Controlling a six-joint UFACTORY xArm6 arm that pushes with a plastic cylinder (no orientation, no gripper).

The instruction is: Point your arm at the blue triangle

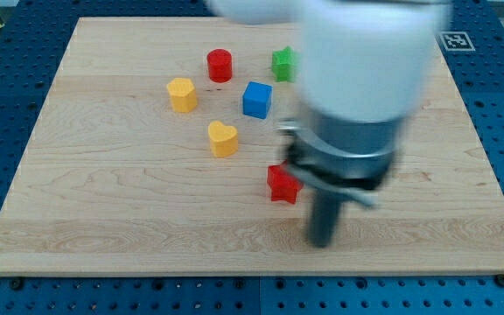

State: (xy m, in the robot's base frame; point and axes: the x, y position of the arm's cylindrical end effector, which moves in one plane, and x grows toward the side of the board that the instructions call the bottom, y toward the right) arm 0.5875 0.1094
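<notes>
No blue triangle shows in the camera view; it may be hidden behind my arm. A blue cube (256,99) sits near the board's upper middle. My tip (321,242) moves low over the board near the view's bottom, just right of and below a red star (283,185). The blurred arm body covers the upper right of the board.
A red cylinder (220,65) and a green block (283,63), partly hidden by the arm, lie near the view's top. A yellow hexagon-like block (182,94) and a yellow heart (222,138) lie left of centre. The wooden board (103,201) sits on a blue perforated table.
</notes>
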